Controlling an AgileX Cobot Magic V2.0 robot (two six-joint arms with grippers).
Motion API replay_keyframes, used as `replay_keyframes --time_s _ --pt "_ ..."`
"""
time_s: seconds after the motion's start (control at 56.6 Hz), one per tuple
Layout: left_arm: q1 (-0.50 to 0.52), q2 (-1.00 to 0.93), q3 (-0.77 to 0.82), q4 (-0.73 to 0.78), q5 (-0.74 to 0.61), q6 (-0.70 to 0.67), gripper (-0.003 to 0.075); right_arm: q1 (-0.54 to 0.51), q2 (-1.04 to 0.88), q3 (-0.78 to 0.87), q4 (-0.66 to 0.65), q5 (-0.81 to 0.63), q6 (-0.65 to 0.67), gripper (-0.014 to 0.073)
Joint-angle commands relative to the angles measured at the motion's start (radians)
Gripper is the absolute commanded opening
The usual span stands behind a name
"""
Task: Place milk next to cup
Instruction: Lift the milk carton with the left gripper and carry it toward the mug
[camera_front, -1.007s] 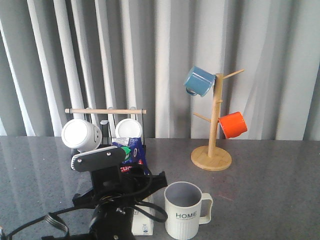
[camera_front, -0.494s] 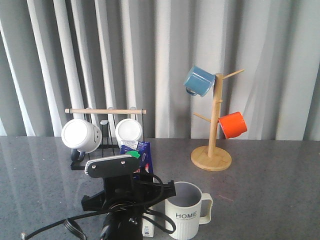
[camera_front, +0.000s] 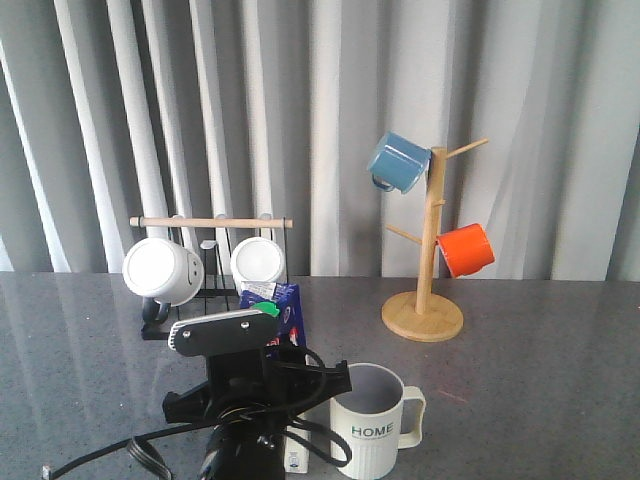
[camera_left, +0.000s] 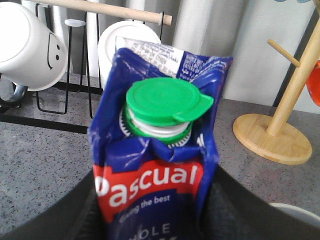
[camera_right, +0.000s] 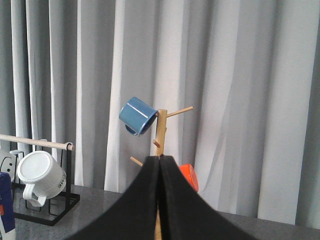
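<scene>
The milk (camera_left: 157, 165), a blue carton with a green cap and a red "Pascual" label, stands upright between the black fingers (camera_left: 75, 212) of my left gripper (camera_left: 155, 220), which is shut on it. In the front view the milk (camera_front: 281, 306) rises behind my left wrist, and its white base shows low down just left of the cup (camera_front: 372, 425). The cup is a cream ribbed mug marked "HOME", upright, with its handle to the right. My right gripper (camera_right: 160, 167) is shut on nothing, held in the air facing the mug tree; it is out of the front view.
A black wire rack (camera_front: 212, 225) with a wooden bar holds white mugs (camera_front: 162, 270) behind the milk. A wooden mug tree (camera_front: 428, 262) at the back right carries a blue mug (camera_front: 397, 162) and an orange mug (camera_front: 467, 250). A grey curtain closes off the back.
My left arm moved right with the milk, bringing it closer to the cup, and has held still over the last half second. The cup has not moved.
</scene>
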Motion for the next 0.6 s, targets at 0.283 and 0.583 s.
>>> replay_keyframes --time_s 0.283,0.583 --pt "-0.003 -0.045 -0.02 -0.048 0.024 0.045 0.062 -0.005 0.0 -0.026 -0.004 -0.066 -0.007 -0.0008" --pt "-0.003 -0.144 -0.02 -0.085 0.089 0.18 0.0715 -0.005 0.0 -0.026 -0.004 -0.066 -0.007 -0.0008"
